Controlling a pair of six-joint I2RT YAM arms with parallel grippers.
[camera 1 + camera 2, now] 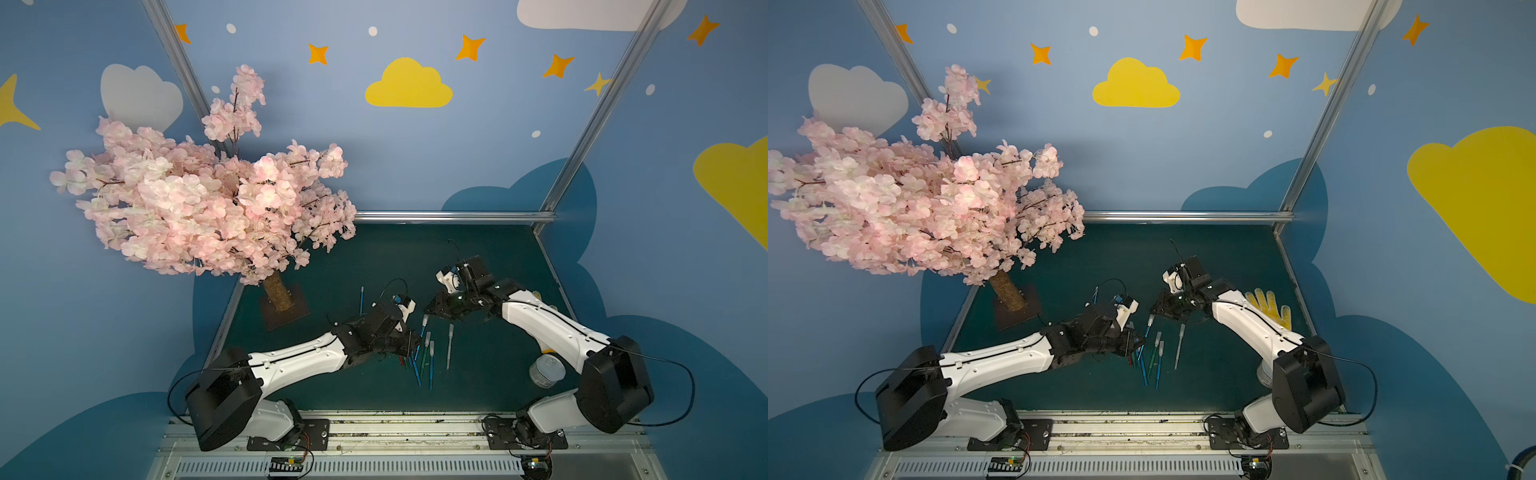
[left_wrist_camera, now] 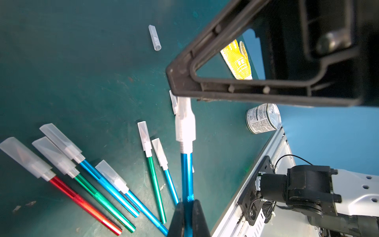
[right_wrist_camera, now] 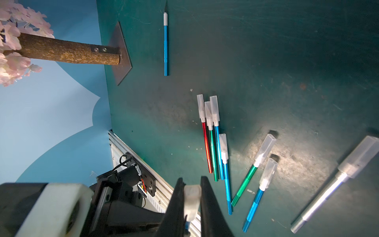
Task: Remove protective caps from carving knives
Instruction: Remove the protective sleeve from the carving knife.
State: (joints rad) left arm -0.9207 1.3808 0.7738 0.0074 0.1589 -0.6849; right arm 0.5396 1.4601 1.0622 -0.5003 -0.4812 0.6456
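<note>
Cloud-painted blue walls were seen around the dark green bench (image 1: 478, 257). One blue carving knife (image 2: 186, 174) was held between both arms. Its handle was clamped in the left claw (image 2: 187, 207) and its seated protective cap (image 3: 191, 197) in the right claw (image 3: 192, 181), with the long axis running straight from one claw to the other. A pull along that axis was judged necessary. Other capped knives (image 2: 108, 187) lay just beside the left claw.
</note>
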